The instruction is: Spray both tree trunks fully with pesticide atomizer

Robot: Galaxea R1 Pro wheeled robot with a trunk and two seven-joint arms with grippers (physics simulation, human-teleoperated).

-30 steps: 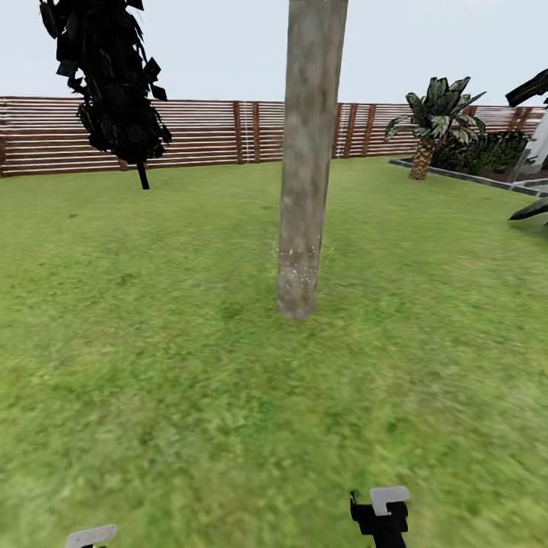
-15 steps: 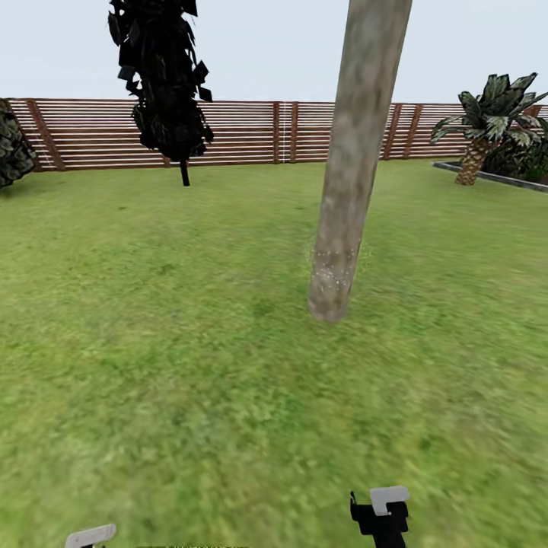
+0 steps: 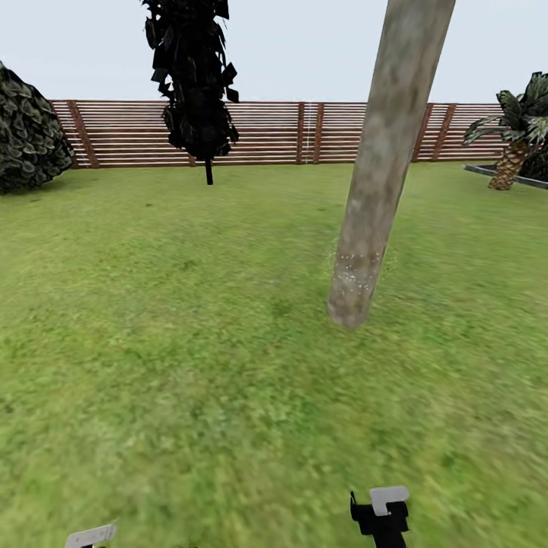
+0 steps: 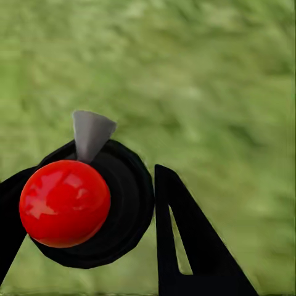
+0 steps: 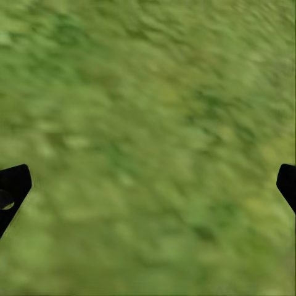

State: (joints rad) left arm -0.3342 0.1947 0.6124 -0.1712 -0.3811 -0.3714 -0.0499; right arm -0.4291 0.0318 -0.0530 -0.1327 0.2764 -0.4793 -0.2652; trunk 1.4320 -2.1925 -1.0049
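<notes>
A thick tree trunk [image 3: 380,167] of mottled grey-brown bark rises from the garden lawn [image 3: 190,342] ahead and to the right. Fine white specks of pesticide [image 3: 354,266] dot its lower part near the base. In the left wrist view, the pesticide atomizer [image 4: 68,200] shows a shiny red ball top, a black round body and a grey nozzle. My left gripper [image 4: 86,185] is shut on it, black fingers [image 4: 185,240] on either side. My right gripper [image 5: 151,179] is open over bare grass, its fingertips [image 5: 13,182] far apart.
A brown slatted fence [image 3: 266,133] closes the far side of the lawn. A dark-leaved tree on a thin stem [image 3: 194,84] stands at the back left, a round bush [image 3: 27,129] at the far left, and a short palm [image 3: 517,141] at the far right.
The head view has swung to the left, so the trunk, fence and palm now sit further right in the picture and the bush has come into view. The arm parts at the bottom edge have not shifted.
</notes>
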